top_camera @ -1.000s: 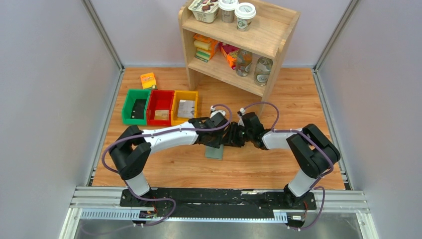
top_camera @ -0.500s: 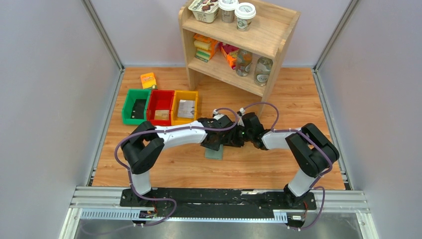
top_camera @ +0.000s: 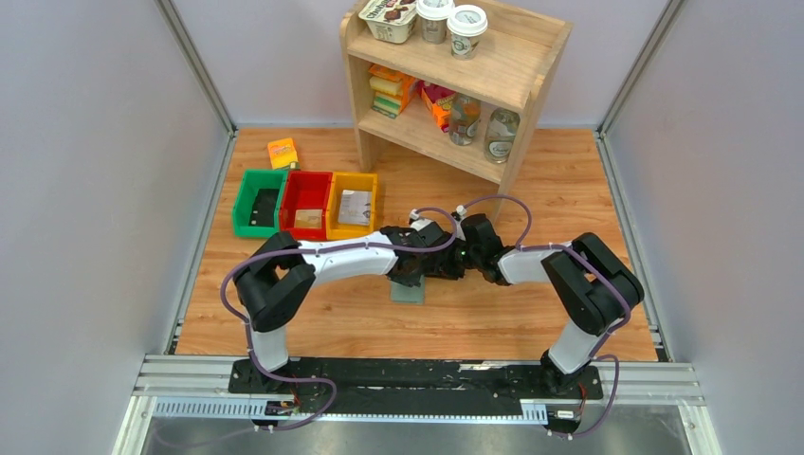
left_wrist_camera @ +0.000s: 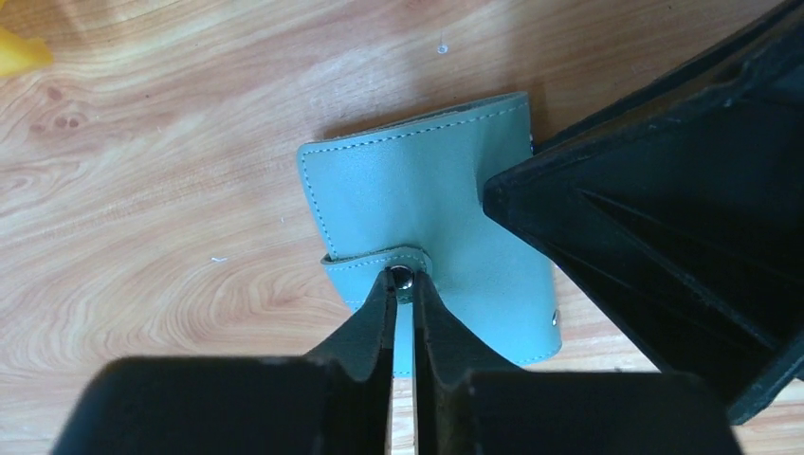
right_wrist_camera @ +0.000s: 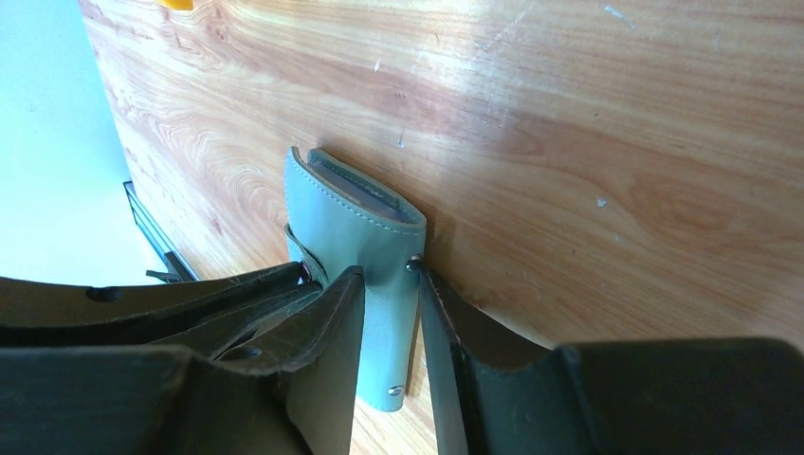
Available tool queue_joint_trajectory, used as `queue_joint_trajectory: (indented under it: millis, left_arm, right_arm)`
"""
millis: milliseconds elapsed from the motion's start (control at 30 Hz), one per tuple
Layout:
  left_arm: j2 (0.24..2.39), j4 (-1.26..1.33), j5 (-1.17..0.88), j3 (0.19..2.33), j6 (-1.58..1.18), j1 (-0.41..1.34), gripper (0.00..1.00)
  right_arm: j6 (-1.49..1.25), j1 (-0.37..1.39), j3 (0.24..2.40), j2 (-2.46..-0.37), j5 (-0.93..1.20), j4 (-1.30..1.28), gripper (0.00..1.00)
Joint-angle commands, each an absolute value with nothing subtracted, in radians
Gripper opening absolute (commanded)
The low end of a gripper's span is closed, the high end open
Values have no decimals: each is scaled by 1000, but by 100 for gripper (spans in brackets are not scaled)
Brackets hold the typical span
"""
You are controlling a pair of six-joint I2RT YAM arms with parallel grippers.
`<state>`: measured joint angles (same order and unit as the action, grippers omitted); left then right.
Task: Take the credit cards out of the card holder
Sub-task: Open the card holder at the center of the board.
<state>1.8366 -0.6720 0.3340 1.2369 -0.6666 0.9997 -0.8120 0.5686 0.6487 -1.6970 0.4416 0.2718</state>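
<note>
The card holder point(top_camera: 409, 291) is a sage-green wallet lying closed and flat on the wooden table. No cards show. In the left wrist view, the card holder point(left_wrist_camera: 417, 199) has its side tab with a metal snap folded over it. My left gripper point(left_wrist_camera: 403, 280) is nearly closed, and its tips pinch that tab at the snap. My right gripper point(right_wrist_camera: 391, 284) is slightly open and straddles the card holder point(right_wrist_camera: 360, 218) at its edge. One finger lies over the holder's face and the other touches a snap at its side. In the top view the left gripper point(top_camera: 414, 271) and the right gripper point(top_camera: 444, 264) meet over the holder.
Green point(top_camera: 259, 205), red point(top_camera: 305, 203) and yellow point(top_camera: 352, 203) bins stand in a row at the left. An orange packet point(top_camera: 283, 152) lies behind them. A wooden shelf point(top_camera: 517, 66) with cups, jars and boxes stands at the back.
My left arm has brought its gripper down to the holder's tab. The right gripper and the holder have hardly moved.
</note>
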Motion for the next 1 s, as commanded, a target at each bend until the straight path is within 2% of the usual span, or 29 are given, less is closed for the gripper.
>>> queue_joint_trajectory:
  millis: [0,33,233,467,667,700,800,867,967]
  left_arm:
    - [1842,-624,310,1195,-687,1006,4]
    - [1820,-605,310,1186,-695,1005,0]
    - [1711,-494,298,1072,-747,983,0]
    - [1542,-256,193,838,-867,907,0]
    - [1477,-264,212,818,-862,899,1]
    - [1474,-278,222,836,-855,899,4]
    - [1448,-331,250,859,-831,900,25]
    - [1436,-348,274,864,-827,900,29]
    - [1442,-374,308,868,-830,899,31]
  right_arm:
    - [-810,575,634,-1740,443,245,35]
    - [-808,575,634,-1741,443,247,34]
    - [-804,575,635,-1758,445,245,34]
    - [-802,575,634,-1764,439,241,34]
    - [-799,575,641,-1737,483,244,38]
    - [-801,577,641,-1727,494,245,39]
    - [-804,589,643,-1695,494,244,41]
    - [-801,598,652,-1690,492,227,41]
    - [-802,610,664,-1703,473,203,41]
